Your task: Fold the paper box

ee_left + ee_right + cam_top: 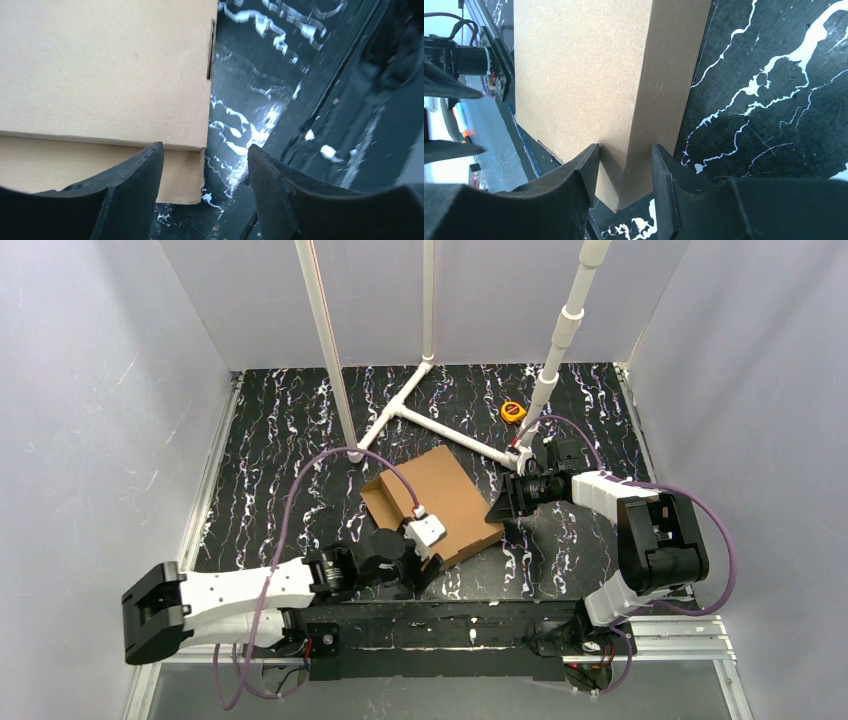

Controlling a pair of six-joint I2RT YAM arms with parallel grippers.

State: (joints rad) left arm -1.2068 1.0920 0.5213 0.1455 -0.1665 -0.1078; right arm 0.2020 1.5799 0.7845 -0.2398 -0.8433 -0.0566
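The paper box (pixel 445 495) is a brown cardboard mailer lying mid-table with its lid down, and a flap stands up at its left end. My left gripper (pixel 430 565) is at the box's near corner. In the left wrist view its jaws (pixel 205 150) are open, with the corner of the box (pixel 100 65) just inside the left finger and nothing gripped. My right gripper (pixel 500 510) is at the box's right end. In the right wrist view its fingers (pixel 624 150) straddle a corner of the box (pixel 584 65), one on the top face and one on the side wall.
A white pipe frame (pixel 430 420) stands on the black marbled table (pixel 280 440) behind the box, and a yellow tape measure (pixel 513 411) lies beside it. White walls close in the left, right and back. The metal rail (pixel 660 640) runs along the near edge.
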